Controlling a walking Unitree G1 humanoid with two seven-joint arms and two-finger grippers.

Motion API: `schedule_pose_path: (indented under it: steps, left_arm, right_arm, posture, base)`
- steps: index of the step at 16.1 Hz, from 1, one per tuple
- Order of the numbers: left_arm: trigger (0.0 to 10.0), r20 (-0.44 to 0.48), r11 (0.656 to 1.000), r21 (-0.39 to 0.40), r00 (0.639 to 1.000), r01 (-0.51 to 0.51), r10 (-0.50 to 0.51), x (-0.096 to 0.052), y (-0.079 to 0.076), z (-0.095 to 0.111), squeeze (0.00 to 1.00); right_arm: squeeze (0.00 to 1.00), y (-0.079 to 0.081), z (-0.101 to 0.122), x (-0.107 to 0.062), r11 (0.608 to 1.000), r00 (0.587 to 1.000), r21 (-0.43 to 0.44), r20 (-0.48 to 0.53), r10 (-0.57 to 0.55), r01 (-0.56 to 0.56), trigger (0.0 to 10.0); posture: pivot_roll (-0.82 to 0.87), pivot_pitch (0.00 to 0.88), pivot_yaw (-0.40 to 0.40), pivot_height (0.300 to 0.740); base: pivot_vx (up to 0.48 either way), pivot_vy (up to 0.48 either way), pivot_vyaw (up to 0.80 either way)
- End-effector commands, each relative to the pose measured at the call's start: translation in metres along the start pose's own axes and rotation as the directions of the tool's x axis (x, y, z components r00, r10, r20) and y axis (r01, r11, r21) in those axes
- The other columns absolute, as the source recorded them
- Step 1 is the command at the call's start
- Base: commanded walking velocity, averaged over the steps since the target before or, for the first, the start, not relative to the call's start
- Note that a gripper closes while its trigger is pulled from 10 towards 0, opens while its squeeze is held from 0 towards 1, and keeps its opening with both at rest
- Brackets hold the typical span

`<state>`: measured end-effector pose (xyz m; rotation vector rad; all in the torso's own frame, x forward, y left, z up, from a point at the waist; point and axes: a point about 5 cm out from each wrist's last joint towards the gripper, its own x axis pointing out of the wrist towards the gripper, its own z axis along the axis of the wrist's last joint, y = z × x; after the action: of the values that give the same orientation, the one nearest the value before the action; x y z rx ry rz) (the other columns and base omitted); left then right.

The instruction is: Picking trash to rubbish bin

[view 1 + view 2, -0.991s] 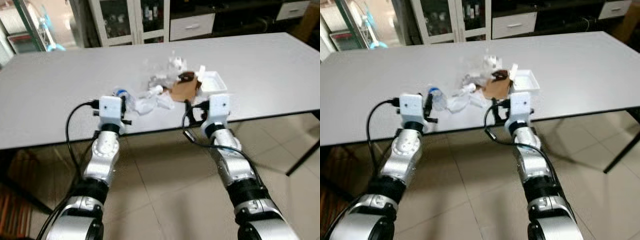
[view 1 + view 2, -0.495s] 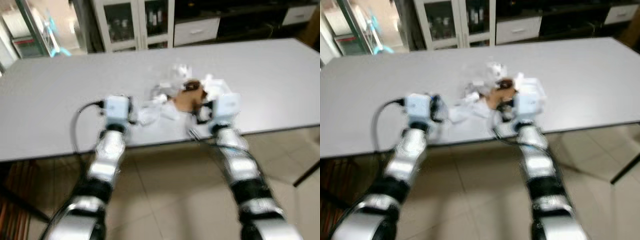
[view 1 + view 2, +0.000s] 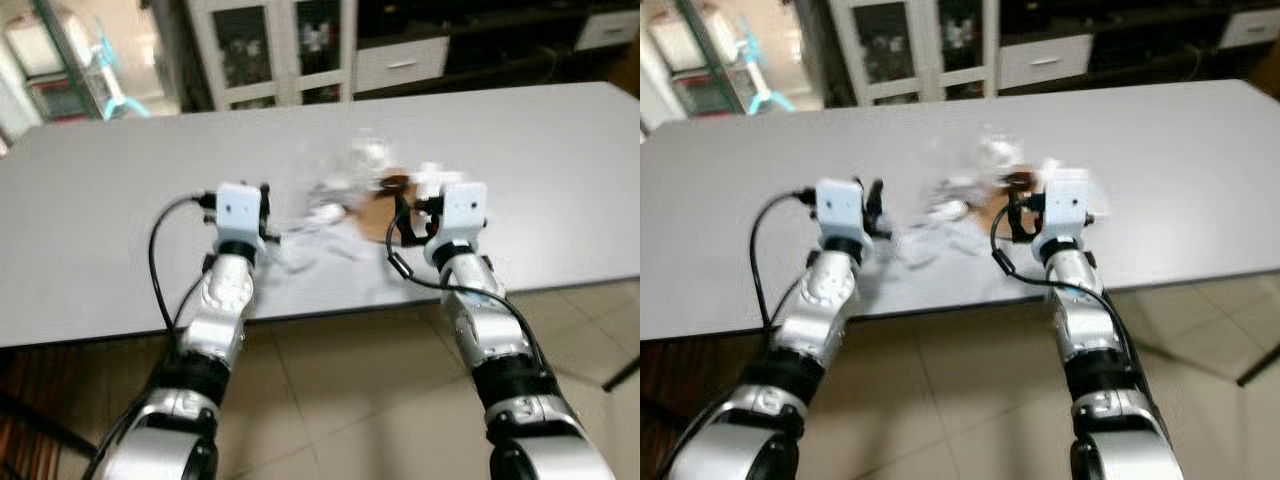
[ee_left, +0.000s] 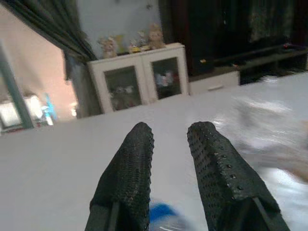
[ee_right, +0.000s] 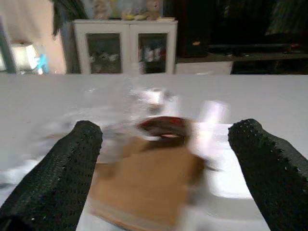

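Observation:
A pile of trash lies mid-table: crumpled clear and white wrappers, a brown cardboard piece and a white tray. My left gripper hovers over the table at the pile's left edge. Its fingers stand close together with nothing between them. A blue bottle cap shows just below them. My right gripper is open at the pile's right side. The cardboard lies straight ahead between its wide-spread fingers, and the tray is to the right of it.
The long grey table spans the view, its front edge just under my forearms. White glass-door cabinets and a dark cabinet with white drawers stand behind it. Tiled floor lies below, with a table leg at the right.
The whole view has shifted as I came closer to the table. Both grippers now reach further over its front edge, nearer the pile.

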<state>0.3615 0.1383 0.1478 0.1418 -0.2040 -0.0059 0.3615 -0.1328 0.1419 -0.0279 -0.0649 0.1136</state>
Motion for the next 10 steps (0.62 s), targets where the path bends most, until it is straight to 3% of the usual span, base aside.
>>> schedule_pose_path:
  steps: [1,10]
  left_arm:
    - [10.0,0.027,1.0,-0.004,1.0,-0.009,0.009,0.006,0.0016,0.011,0.0]
    - [10.0,0.022,1.0,0.003,1.0,-0.006,0.006,0.0057,0.0014,0.0119,0.0]
  right_arm:
    - [0.0,-0.0007,0.0111,0.0039,1.0,1.0,-0.008,0.026,0.001,-0.001,10.0]
    - [0.0,0.002,0.0096,0.003,1.0,1.0,-0.017,0.014,0.011,-0.01,10.0]
  posture:
    - [-0.05,0.019,0.048,0.74]
    - [-0.05,0.023,0.048,0.74]
  base:
    - [0.409,0.0,0.0]
    - [0.402,0.0,0.0]
